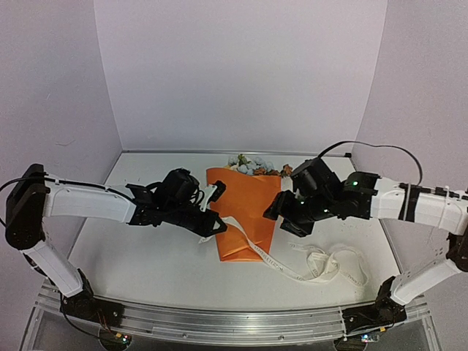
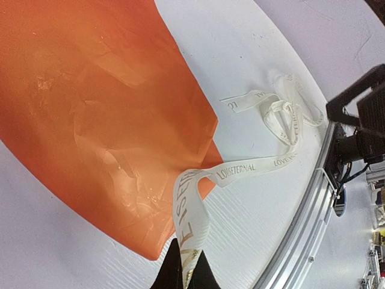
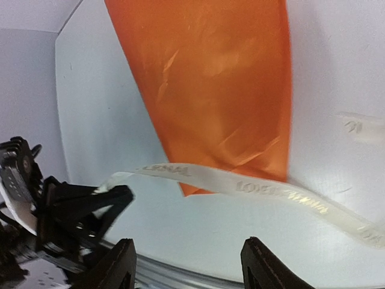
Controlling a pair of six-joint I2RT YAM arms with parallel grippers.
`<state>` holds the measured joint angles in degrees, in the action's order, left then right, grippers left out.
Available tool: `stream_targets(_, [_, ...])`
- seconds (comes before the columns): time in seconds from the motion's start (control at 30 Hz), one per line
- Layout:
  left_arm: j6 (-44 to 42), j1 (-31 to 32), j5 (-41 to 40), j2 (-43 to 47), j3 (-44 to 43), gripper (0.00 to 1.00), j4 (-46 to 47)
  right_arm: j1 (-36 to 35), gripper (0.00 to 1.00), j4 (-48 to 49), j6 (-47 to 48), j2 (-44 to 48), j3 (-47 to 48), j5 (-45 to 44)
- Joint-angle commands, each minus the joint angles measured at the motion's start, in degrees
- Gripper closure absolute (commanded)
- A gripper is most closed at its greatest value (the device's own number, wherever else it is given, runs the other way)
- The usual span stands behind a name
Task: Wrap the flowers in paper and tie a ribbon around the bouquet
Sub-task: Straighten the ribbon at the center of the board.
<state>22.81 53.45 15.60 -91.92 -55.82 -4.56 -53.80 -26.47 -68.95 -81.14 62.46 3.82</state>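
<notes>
White table enclosed by pale lilac walls on three sides, with an aluminium rail along the near edge.

Bouquet lies mid-table. It is a cone of bright orange paper around small artificial flowers, with the pale blue and cream blooms toward the back wall and the narrow end toward the rail.

Long cream-white lettered ribbon crosses the cone's narrow end and trails into a loose tangle near the right front edge.

Left gripper – clenched on the ribbon's end, just beside the paper's left edge.

Right gripper – released, fingers spread with nothing between them, at the paper's right edge, the ribbon stretched ahead of it.

Bare table shows left of the cone and along the front.
</notes>
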Motion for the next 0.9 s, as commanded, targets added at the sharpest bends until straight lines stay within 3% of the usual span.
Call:
stream_targets(0.0, [1.6,0.0,0.6,4.7,1.7,1.0,-0.8,1.0,0.37,-15.8,22.5,5.8,-2.9,-12.8])
stream_targets(0.1, [2.2,0.0,0.8,6.2,2.4,1.0,-2.1,1.8,0.35,-16.2,34.8,7.8,-6.9,-17.3])
stream_targets(0.2, [2.9,0.0,-0.2,7.9,3.1,1.0,-3.3,6.4,0.35,-16.1,40.0,8.1,-10.8,-16.6])
stream_targets(0.33, [4.0,0.0,-0.6,9.2,3.8,1.0,-4.4,11.5,0.41,-14.5,43.0,4.4,-11.9,-12.4])
stream_targets(0.57, [5.6,0.0,-3.1,10.5,4.1,1.0,-6.6,13.9,0.44,-14.0,47.7,-5.9,-8.6,-12.8])
stream_targets(0.87, [8.0,0.0,-6.6,12.1,5.1,1.0,-8.2,15.1,0.48,-12.7,48.6,-12.6,-7.3,-11.5])
